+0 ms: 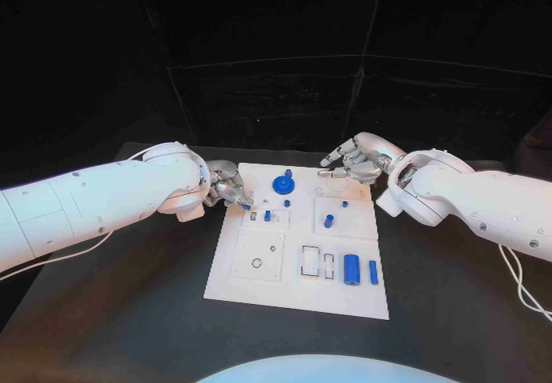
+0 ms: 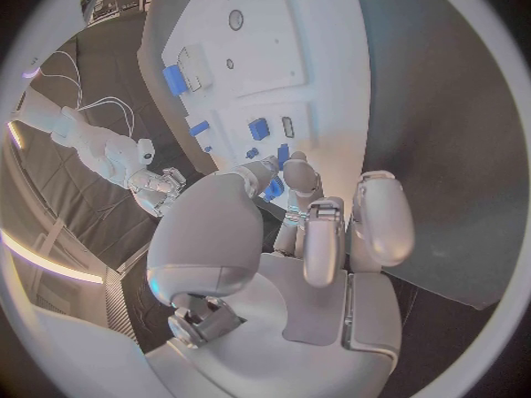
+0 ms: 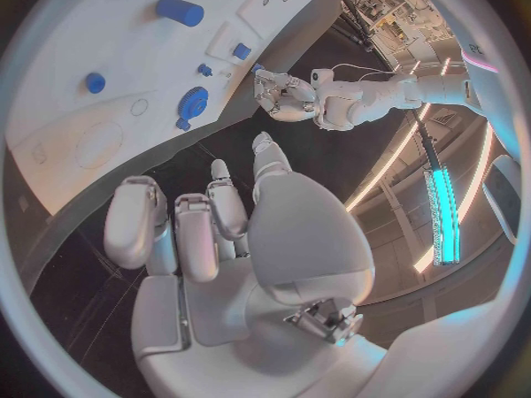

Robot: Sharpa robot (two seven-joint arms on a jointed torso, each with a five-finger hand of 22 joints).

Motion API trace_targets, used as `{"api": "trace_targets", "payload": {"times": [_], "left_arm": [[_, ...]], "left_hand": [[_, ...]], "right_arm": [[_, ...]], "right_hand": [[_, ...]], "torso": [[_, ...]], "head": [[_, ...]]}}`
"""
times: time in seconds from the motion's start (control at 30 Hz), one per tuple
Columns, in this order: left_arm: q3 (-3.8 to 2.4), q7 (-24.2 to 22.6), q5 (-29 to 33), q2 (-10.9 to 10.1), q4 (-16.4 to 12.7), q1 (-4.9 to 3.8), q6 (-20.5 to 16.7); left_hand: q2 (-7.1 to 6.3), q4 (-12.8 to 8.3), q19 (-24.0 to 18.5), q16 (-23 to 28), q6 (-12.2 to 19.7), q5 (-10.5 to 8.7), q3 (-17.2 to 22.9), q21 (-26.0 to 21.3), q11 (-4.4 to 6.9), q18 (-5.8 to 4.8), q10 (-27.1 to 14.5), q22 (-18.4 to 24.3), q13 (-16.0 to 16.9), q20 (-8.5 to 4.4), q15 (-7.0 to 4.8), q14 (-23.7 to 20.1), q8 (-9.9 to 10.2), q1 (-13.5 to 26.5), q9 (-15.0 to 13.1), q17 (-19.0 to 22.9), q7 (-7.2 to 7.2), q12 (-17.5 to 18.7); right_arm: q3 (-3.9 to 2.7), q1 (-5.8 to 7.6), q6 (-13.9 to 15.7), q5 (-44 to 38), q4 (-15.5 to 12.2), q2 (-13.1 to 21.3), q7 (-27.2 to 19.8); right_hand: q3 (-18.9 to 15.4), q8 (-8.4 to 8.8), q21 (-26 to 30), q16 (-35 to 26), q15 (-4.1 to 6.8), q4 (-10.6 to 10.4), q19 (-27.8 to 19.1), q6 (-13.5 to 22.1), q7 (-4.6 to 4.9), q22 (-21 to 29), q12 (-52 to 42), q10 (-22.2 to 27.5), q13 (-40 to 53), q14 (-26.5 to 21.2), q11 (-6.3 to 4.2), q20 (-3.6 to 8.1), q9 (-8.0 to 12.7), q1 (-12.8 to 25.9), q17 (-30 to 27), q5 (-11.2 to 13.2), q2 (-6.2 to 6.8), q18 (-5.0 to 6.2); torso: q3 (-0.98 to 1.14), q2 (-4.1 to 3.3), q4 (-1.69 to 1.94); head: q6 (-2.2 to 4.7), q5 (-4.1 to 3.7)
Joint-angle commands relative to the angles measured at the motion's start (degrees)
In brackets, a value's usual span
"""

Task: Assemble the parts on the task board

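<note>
Board (image 1: 301, 299): white plate lying flat at the centre of the black table (image 1: 115, 319), long side running away from the robot, several raised panels and outlined slots on its face.

Left arm (image 1: 80, 207) comes across the table to the board's far left edge. Left hand (image 1: 226, 188) is over that edge, fingers (image 2: 301, 179) bunched together and touching a small blue part (image 2: 273, 188) at their tips; whether the part is actually pinched, cannot tell.

Right arm (image 1: 483, 203) reaches to the far right corner. Right hand (image 1: 354, 161) hovers just beyond that corner, fingers loosely curled and apart, nothing in it.

Parts, largest first: round blue gear (image 1: 283, 184) standing near the far edge, between the two hands; blue cylinder (image 1: 351, 267) lying at the near right, with a slimmer blue peg (image 1: 372, 272) just beside it; small blue pins (image 1: 328, 220) upright in the middle panels.
</note>
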State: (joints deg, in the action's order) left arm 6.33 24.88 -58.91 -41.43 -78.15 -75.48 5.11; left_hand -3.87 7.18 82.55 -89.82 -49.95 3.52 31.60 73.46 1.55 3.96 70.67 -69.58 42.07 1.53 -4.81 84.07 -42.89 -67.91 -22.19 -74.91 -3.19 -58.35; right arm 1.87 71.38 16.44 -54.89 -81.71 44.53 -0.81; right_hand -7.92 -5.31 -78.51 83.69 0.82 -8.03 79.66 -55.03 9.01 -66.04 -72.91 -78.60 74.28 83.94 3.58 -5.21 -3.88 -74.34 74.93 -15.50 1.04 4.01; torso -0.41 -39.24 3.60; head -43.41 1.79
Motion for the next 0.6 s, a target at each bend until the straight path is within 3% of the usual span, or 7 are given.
{"api": "trace_targets", "payload": {"times": [0.03,0.37,0.6], "left_arm": [[0.16,0.45,0.53,-0.03,-0.92,0.33,-3.07],[0.43,1.05,-1.27,0.78,-0.61,1.55,-2.07],[0.48,1.63,-1.59,1.16,-0.3,1.94,-1.08]], "left_hand": [[0.04,-7.01,0.34,-0.18,0.05,0.13,7.41,0.03,0.0,0.64,0.49,-0.05,0.08,-0.17,-0.13,5.93,-0.35,0.51,-0.06,-15.09,0.49,-0.38],[-0.06,-7.08,0.36,-0.18,0.02,0.12,7.52,0.05,0.03,0.63,0.6,-0.08,0.2,-0.19,-0.15,5.93,-0.43,0.62,-0.09,-15.09,0.52,-0.49],[-0.18,-7.16,0.38,-0.18,0.01,0.1,7.65,0.07,0.06,0.62,0.73,-0.12,0.35,-0.21,-0.17,5.93,-0.52,0.77,-0.12,-15.09,0.56,-0.64]], "right_arm": [[-0.03,0.11,-0.36,-0.14,0.0,-0.03,-0.28],[-0.03,0.11,-0.29,-0.26,0.02,-0.08,-0.02],[-0.03,0.11,-0.26,-0.31,-0.03,-0.08,0.04]], "right_hand": [[-0.46,-0.3,0.28,-0.33,0.0,0.0,-0.52,0.02,-0.45,0.07,0.23,0.27,-0.03,3.36,0.03,-0.03,-0.1,0.13,2.69,-0.38,-0.36,0.73],[-0.46,-0.3,0.28,-0.33,0.0,0.0,-0.52,0.02,-0.45,0.07,0.23,0.27,-0.03,3.36,0.03,-0.03,-0.1,0.13,2.69,-0.38,-0.36,0.73],[-0.55,-0.35,0.34,-0.38,0.0,-0.01,-0.56,-0.02,-0.47,0.17,0.26,0.3,-0.07,3.34,0.02,-0.03,-0.11,0.14,2.61,-0.43,-0.43,0.75]], "torso": [[0.01,-0.08,-0.04],[0.04,-0.04,0.03],[0.04,-0.05,-0.07]], "head": [[-0.08,0.22],[-0.17,0.22],[-0.23,0.34]]}}
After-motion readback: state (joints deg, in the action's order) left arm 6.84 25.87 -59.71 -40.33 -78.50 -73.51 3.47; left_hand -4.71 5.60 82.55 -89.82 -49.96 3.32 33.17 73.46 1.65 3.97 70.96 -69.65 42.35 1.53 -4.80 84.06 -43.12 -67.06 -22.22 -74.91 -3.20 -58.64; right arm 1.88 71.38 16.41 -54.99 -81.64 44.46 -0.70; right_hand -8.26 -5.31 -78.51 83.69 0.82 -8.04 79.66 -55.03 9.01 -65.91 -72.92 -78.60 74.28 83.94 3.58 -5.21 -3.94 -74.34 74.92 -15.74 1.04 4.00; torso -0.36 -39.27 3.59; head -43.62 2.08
